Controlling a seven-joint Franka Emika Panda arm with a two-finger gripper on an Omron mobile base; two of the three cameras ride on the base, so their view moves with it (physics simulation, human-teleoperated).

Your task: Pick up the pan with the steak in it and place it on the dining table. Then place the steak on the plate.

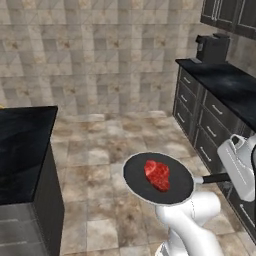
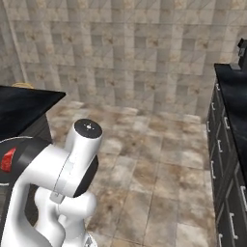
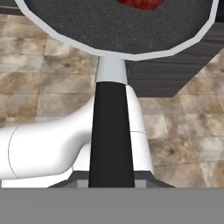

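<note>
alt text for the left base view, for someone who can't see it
A black pan holding a red steak is held by its handle above a tiled kitchen floor by the robot's gripper. A black table stands left, a dark worktop right.

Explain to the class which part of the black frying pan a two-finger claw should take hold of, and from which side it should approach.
Grip the straight black handle, coming down on it from above, with a finger on each side. It is narrow enough to fit between two fingers, while the pan itself is wide and shallow and holds the steak. The claw is shut on that handle this way, and the pan sits level.
</note>
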